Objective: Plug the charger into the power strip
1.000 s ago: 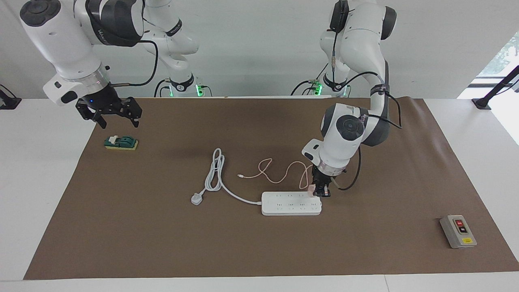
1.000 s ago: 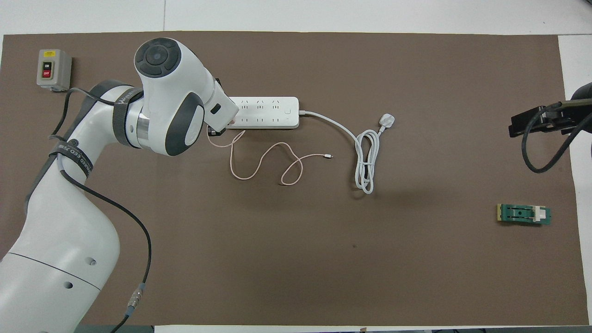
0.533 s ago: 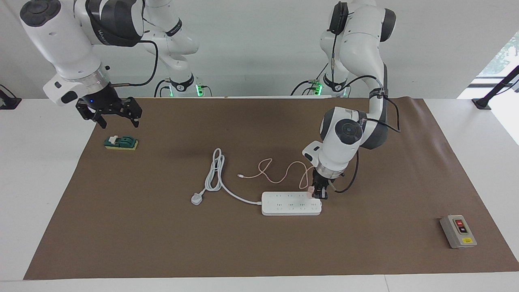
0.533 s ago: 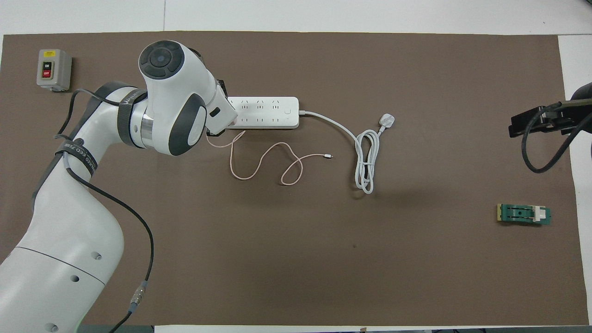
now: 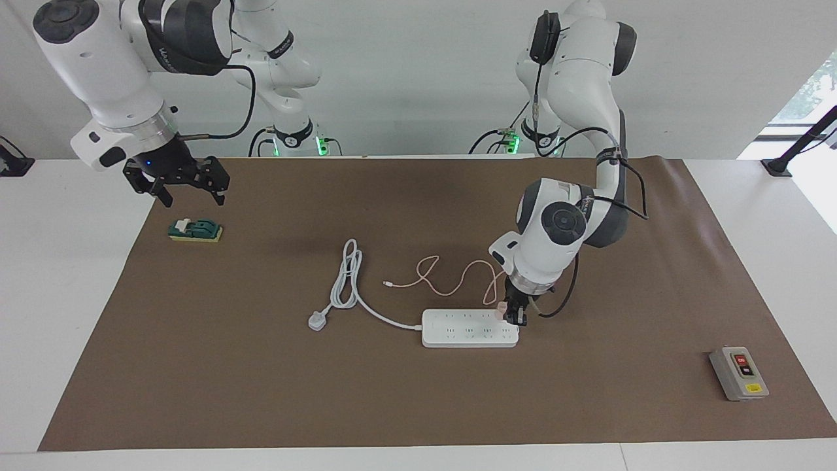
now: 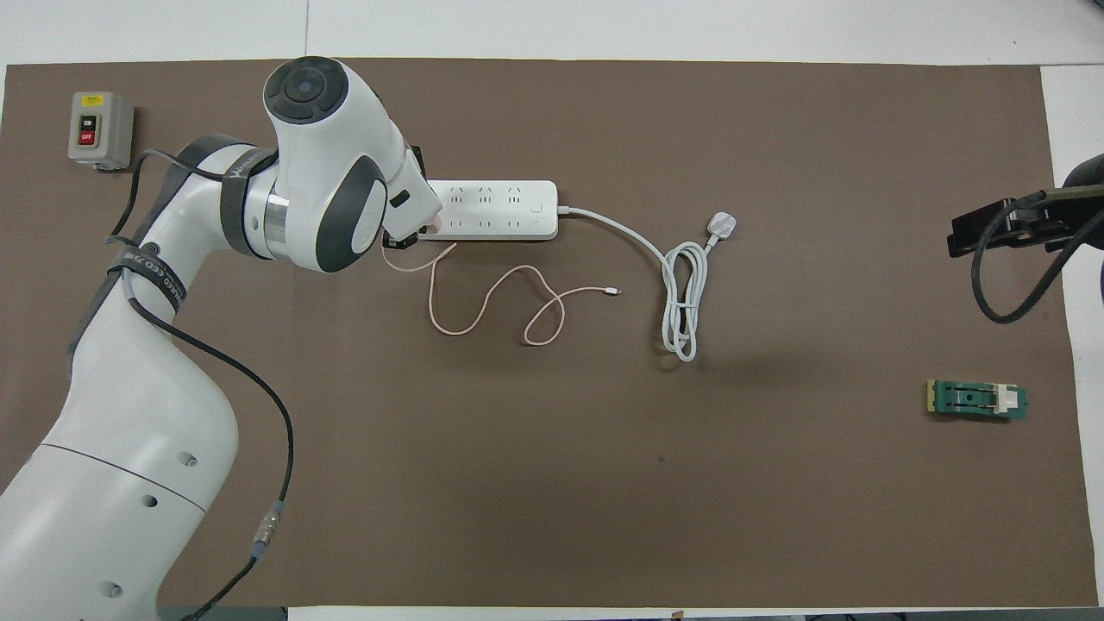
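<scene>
Left claw (image 5: 512, 314) squeezing the pink charger (image 5: 501, 309), pressing it down at the end of the power strip (image 5: 469, 328) nearest the left arm, likely to push the pins into a hole. Thin pink cable (image 5: 444, 277) trailing loose on the counter (image 5: 418, 392), nearer the robots. Right claw (image 5: 186, 185) open, waiting high up, off to one side of a small green block (image 5: 195, 230).

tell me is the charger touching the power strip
Touching: the facing view shows the charger, held by the left gripper, seated on the power strip.
</scene>
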`<state>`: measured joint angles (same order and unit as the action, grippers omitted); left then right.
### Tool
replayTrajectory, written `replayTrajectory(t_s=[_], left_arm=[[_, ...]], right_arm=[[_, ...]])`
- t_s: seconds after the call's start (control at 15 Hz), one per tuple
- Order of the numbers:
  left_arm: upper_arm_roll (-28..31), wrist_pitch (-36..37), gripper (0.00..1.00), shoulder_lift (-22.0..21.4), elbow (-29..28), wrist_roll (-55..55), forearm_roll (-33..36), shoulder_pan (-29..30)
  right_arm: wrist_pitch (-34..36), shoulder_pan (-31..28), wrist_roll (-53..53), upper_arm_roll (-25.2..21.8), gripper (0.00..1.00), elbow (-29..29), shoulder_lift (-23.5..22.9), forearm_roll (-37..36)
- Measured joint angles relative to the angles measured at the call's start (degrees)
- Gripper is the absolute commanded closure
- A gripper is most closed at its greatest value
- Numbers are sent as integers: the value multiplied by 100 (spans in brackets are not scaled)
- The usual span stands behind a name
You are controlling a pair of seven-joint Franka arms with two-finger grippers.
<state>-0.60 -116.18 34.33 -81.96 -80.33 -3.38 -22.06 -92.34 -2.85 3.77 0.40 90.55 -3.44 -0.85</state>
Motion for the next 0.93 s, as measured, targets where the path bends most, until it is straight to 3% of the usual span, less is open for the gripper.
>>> replayTrajectory(t_s=[0.2, 0.47, 0.53, 0.67, 0.93], left_arm=[[0, 4, 75, 1, 2, 0, 0, 0], [1, 21, 73, 8, 16, 0, -1, 1], [1, 31, 67, 13, 25, 0, -1, 1], [2, 63, 0, 29, 57, 0, -2, 2], [47, 54, 0, 260, 73, -81, 0, 24]], right_arm=[[0, 0, 0, 0, 0, 0, 0, 0], [0, 0, 0, 0, 0, 0, 0, 0], [0, 0, 0, 0, 0, 0, 0, 0], [0, 0, 0, 0, 0, 0, 0, 0], [0, 0, 0, 0, 0, 1, 0, 0]])
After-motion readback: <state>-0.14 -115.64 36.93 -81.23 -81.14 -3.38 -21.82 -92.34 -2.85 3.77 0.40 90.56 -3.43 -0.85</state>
